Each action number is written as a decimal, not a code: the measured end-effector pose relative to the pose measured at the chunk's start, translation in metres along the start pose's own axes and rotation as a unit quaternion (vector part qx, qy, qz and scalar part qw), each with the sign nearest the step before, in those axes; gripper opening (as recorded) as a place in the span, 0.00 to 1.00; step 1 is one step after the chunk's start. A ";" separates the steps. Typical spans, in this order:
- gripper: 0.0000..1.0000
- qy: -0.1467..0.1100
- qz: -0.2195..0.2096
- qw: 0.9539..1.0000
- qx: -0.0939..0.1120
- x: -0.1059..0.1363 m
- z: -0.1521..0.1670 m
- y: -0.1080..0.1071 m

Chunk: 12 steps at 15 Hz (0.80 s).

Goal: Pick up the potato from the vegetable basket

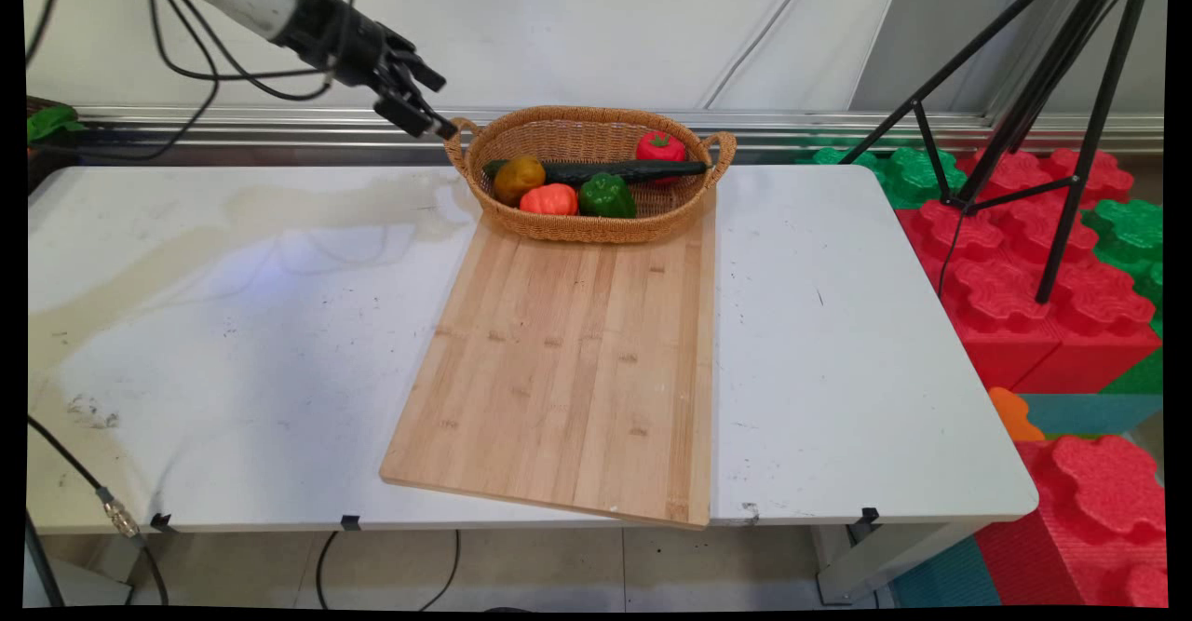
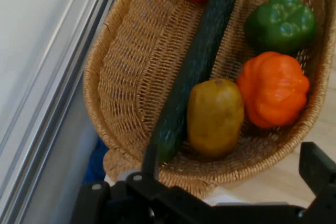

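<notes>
Pincer (image 1: 430, 104) hangs with its fingers spread, empty, just beside the left handle of the wicker basket (image 1: 559, 222) at the worktop's (image 1: 233, 323) far edge. Inside the basket lie a long dark cucumber (image 2: 202, 56), a yellowish-brown potato (image 2: 215, 116), an orange pumpkin (image 2: 274, 88), a green pepper (image 2: 281, 22) and a red tomato (image 1: 660, 146). The basket's near side sits on a wooden cutting board (image 1: 568, 360).

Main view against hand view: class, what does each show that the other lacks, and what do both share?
Only the main view shows the white table and black tripod. Only the hand view shows the basket's woven inner wall up close. Both show the oval wicker basket, long dark green cucumber and black gripper.
</notes>
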 end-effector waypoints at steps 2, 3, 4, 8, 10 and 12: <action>1.00 -0.010 0.006 1.000 -0.005 0.003 0.015 -0.001; 1.00 -0.016 0.010 1.000 -0.009 0.004 0.025 -0.001; 1.00 -0.020 0.013 1.000 -0.011 0.005 0.031 -0.002; 1.00 -0.036 0.023 0.999 -0.020 0.014 0.067 -0.005; 1.00 -0.042 0.025 0.999 -0.023 0.017 0.079 -0.006; 1.00 -0.050 0.029 0.998 -0.026 0.019 0.093 -0.009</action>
